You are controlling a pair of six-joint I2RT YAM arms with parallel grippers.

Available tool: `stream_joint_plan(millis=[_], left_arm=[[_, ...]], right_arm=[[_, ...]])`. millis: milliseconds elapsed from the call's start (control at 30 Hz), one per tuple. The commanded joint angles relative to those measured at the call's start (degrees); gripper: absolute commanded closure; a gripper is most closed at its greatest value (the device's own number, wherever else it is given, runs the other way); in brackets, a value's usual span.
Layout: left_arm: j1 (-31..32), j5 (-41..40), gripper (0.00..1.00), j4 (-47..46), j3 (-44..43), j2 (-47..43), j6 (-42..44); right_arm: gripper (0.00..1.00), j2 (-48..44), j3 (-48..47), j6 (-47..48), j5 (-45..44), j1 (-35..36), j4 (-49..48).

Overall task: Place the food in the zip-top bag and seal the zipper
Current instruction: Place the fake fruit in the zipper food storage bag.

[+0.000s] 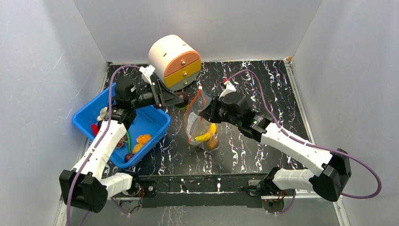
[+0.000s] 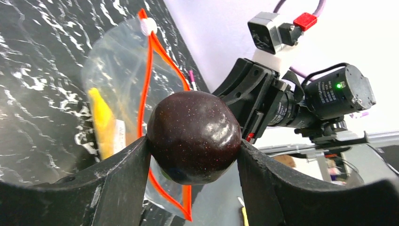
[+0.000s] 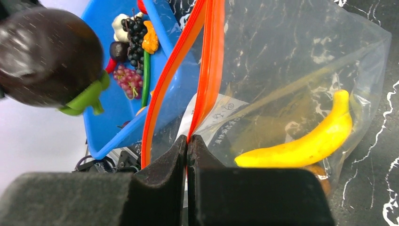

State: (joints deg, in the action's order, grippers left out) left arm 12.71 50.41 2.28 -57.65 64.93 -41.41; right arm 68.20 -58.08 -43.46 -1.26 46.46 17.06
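Observation:
My left gripper (image 2: 193, 142) is shut on a dark purple round fruit (image 2: 194, 127) with a green stem (image 3: 87, 96), held in the air just left of the bag's mouth (image 1: 184, 98). The clear zip-top bag (image 1: 200, 125) stands open on the table, its red-orange zipper (image 3: 209, 61) spread into a loop. My right gripper (image 3: 188, 141) is shut on one side of that zipper strip and holds the mouth up. Inside the bag lie a yellow banana (image 3: 306, 141) and a brownish round piece (image 1: 212, 142). More food, with dark grapes (image 3: 134, 28), sits in the blue bin (image 1: 155, 120).
A cream round drawer unit (image 1: 174, 61) with orange and yellow drawer fronts stands at the back, close behind my left gripper. The blue bin lies at the left under my left arm. White walls close in the black marbled table (image 1: 263, 84).

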Motion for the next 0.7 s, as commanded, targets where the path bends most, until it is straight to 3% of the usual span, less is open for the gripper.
stream_joint_plan(millis=[0, 333, 667], left_arm=[[2.5, 4.5, 0.61, -13.7, 4.5, -0.4, -10.0], [8.5, 2.1, 0.61, -13.9, 6.2, 3.3, -8.3], [11.7, -13.0, 0.6, 7.9, 3.2, 5.4, 7.2]], right_arm=[[1.0, -1.0, -1.3, -0.3, 1.2, 0.2, -6.0], [1.0, -1.2, -1.3, 0.5, 1.8, 0.2, -7.9], [1.0, -1.2, -1.0, 1.8, 2.7, 0.2, -9.9]])
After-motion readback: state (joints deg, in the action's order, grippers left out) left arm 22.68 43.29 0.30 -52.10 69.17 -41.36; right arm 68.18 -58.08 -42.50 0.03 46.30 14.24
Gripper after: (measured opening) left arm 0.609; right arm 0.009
